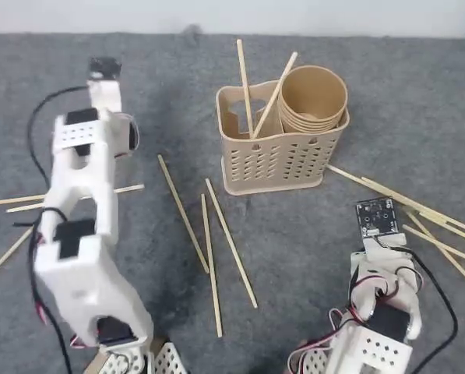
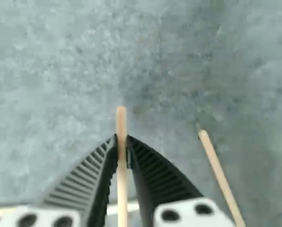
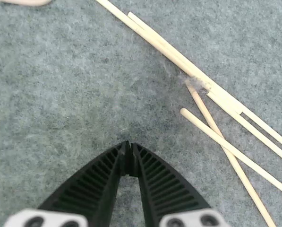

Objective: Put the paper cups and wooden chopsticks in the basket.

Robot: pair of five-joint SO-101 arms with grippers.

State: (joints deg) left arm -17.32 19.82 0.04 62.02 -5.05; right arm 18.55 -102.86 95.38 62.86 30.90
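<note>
Forward, left arm [image 1: 80,195] outstretched, pincer [image 2: 121,138] around chopstick [image 2: 121,118].

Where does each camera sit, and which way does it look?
High view: above the carpet, looking down at the basket, loose chopsticks, left arm and right arm.
Left wrist view: on the left wrist, looking down past the left fingers, shut on a chopstick, at carpet.
Right wrist view: on the right wrist, looking down past the shut right fingers at a chopstick pile.
Shared: the high view shows that pile beside the right arm.
</note>
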